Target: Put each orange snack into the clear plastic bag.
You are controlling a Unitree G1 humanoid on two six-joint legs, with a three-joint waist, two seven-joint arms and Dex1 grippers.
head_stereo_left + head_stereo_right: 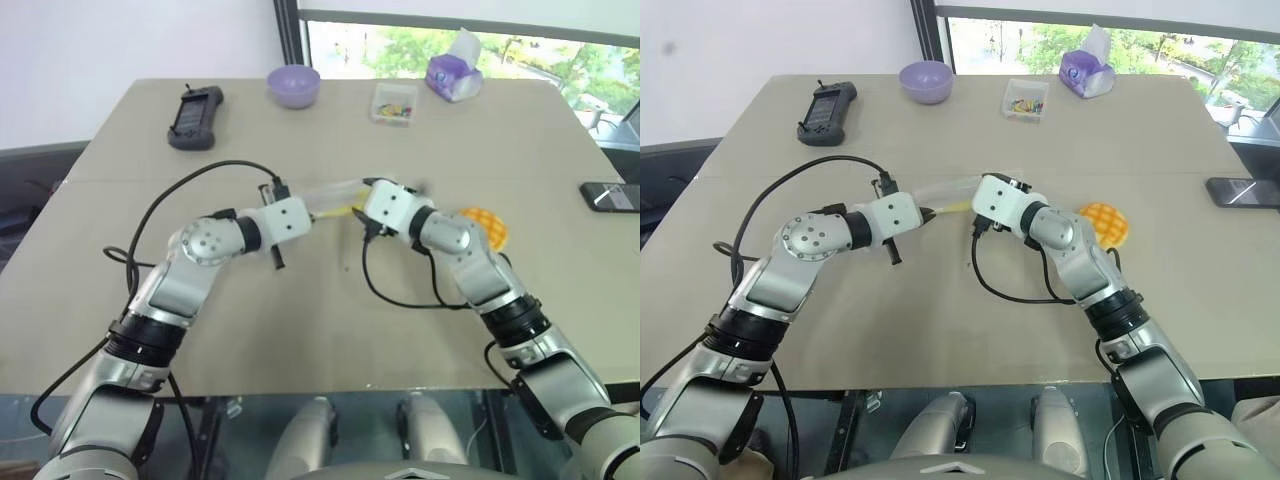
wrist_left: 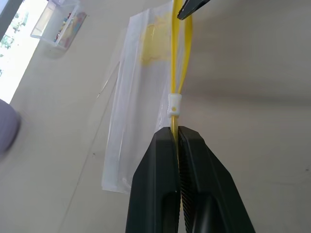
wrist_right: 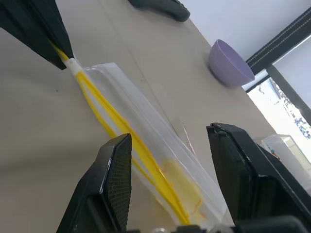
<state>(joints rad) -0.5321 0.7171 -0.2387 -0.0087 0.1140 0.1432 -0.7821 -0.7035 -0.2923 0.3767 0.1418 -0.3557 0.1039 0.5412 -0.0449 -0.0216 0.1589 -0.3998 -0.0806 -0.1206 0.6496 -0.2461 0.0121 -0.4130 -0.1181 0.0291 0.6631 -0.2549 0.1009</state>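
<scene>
Step in hand: opening the bag, by the look of it; nothing has gone in so far.
Left pincer (image 2: 179, 133): pressed together on the yellow seal strip (image 2: 174, 63) at one end of the bag, right by the small white slider.
Right pincer (image 3: 170, 160): fingers spread, straddling the bag's other end, gripping nothing.
Clear plastic bag (image 3: 146, 131): stretched between the two arms above the bench (image 1: 890, 330), mid-bench, apparently empty.
Orange snack (image 1: 1106, 222): lying on the bench just beside the right forearm, apart from the bag.
Next move: the right pincer probably needs to catch one lip of the seal and part the mouth, then go back for the snack.
</scene>
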